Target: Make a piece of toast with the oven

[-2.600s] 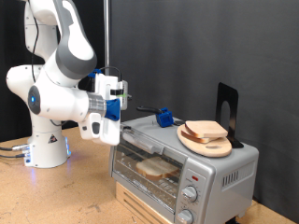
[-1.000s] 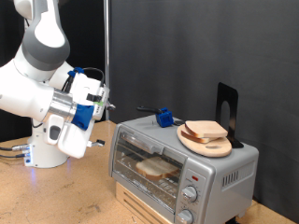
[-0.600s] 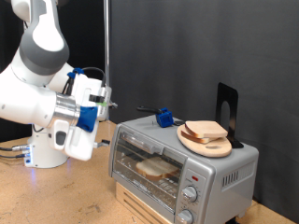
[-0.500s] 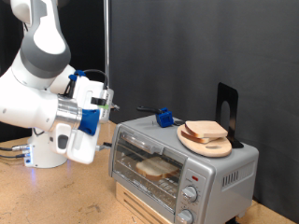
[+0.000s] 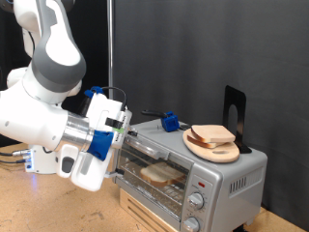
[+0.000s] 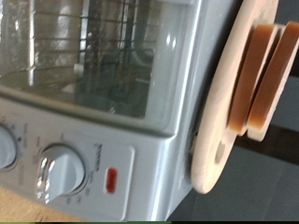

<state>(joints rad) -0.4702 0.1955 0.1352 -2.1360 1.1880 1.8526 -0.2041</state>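
The silver toaster oven (image 5: 224,172) stands at the exterior view's right with its glass door shut. A pale slice of bread (image 5: 161,174) lies inside on the wire rack. Two more slices (image 5: 212,133) lie on a round wooden plate (image 5: 207,149) on the oven's top. My gripper (image 5: 123,125) hovers at the oven's upper left corner, close to the door, with nothing seen in it. The wrist view shows the oven's glass door (image 6: 93,56), a round knob (image 6: 61,170), the red light (image 6: 114,179) and the plate (image 6: 220,112) with its slices (image 6: 266,75). No fingers show there.
A small blue object (image 5: 171,122) and a black upright stand (image 5: 235,109) sit on the oven's top. The oven rests on a wooden box (image 5: 145,215). The robot's base (image 5: 43,159) stands at the exterior view's left on the wooden table (image 5: 39,208).
The arm has moved at about the same height, bringing the hand closer to the oven's front. The oven, bread and plate have not moved.
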